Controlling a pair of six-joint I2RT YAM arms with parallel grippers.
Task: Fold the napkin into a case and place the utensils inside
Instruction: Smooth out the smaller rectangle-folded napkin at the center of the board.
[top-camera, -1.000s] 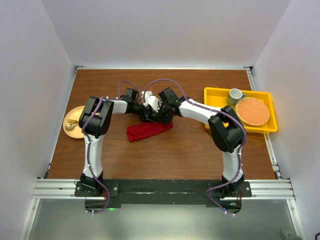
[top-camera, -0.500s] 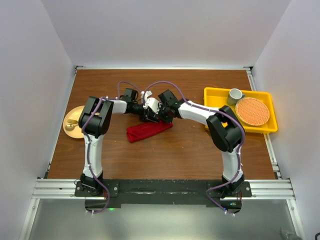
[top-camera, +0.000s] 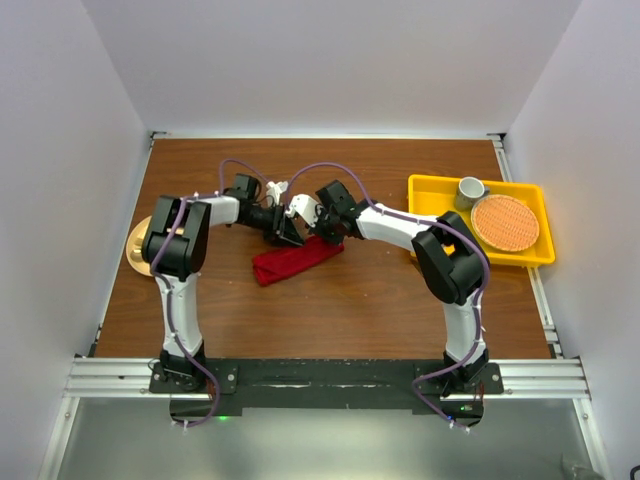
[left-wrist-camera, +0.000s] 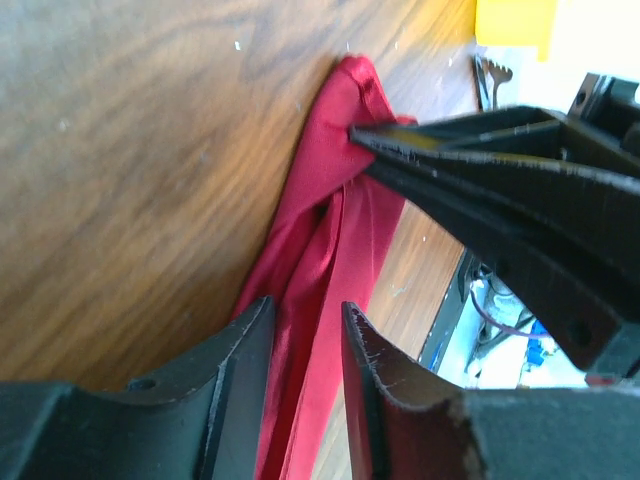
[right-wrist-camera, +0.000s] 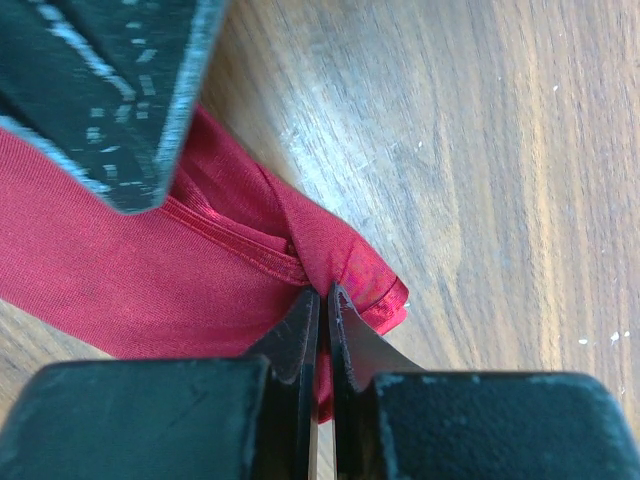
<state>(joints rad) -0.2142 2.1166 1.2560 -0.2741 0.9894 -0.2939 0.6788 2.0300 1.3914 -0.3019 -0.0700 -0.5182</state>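
The deep-red napkin (top-camera: 290, 264) lies bunched in a long strip mid-table, its folds loose (left-wrist-camera: 325, 215). My right gripper (top-camera: 322, 240) is shut on a fold at the napkin's far right end (right-wrist-camera: 322, 292), with the hem (right-wrist-camera: 230, 240) just beyond its tips. My left gripper (top-camera: 288, 232) hovers over the strip, open (left-wrist-camera: 306, 305), and red cloth shows through the gap. The right gripper's black fingers (left-wrist-camera: 500, 180) cross the left wrist view. Fork tines (left-wrist-camera: 492, 75) show on the wood near the yellow tray. A spoon can be made out on the tan plate.
A yellow tray (top-camera: 425, 190) at the right holds a cup (top-camera: 471, 188) and a round orange woven mat (top-camera: 505, 222). A tan plate (top-camera: 134, 252) sits at the left edge, partly under my left arm. The white walls stand close on three sides.
My right gripper closed on the napkin's end fold. My left gripper opened and drew back to the left, its elbow swinging out over the plate.
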